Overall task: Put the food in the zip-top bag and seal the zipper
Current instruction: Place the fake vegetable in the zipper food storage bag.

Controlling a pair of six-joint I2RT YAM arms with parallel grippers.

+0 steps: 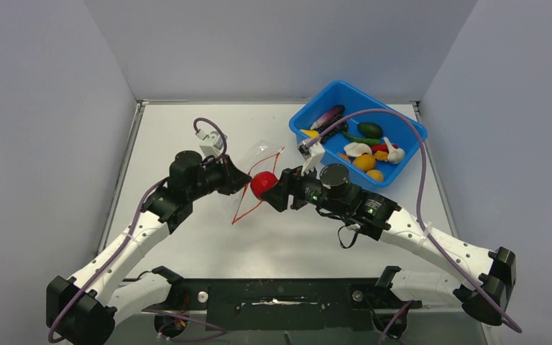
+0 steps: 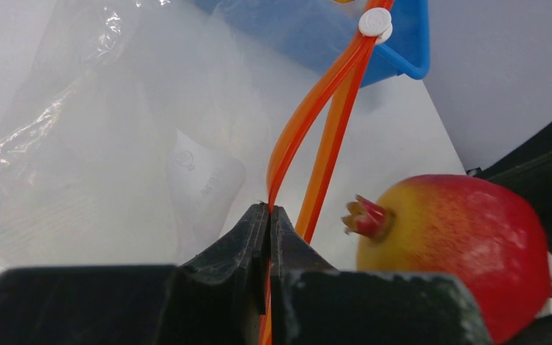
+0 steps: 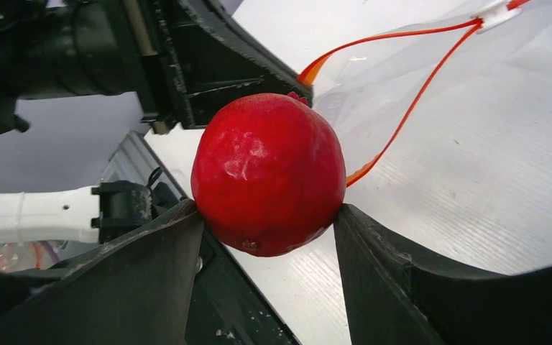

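Note:
The clear zip-top bag [image 1: 253, 159] is held up over the table's middle, its red-orange zipper [image 1: 259, 194] parted into two strips. My left gripper [image 1: 243, 181] is shut on one zipper strip [image 2: 291, 140], holding the mouth open; the bag's film [image 2: 115, 144] spreads beyond my fingers. My right gripper [image 1: 276, 191] is shut on the red ball [image 1: 262, 184], a pomegranate-like toy [image 3: 267, 172], held just at the bag's mouth beside the left fingers. It shows in the left wrist view [image 2: 460, 248] to the right of the zipper. The white slider [image 2: 374, 22] sits at the strip's far end.
The blue tub [image 1: 315, 108] stands at the back right, holding the purple eggplant [image 1: 328, 115], green pieces [image 1: 369, 130], white pieces [image 1: 357, 149] and orange-yellow pieces [image 1: 364, 162]. Grey walls close in on three sides. Purple cables loop over both arms.

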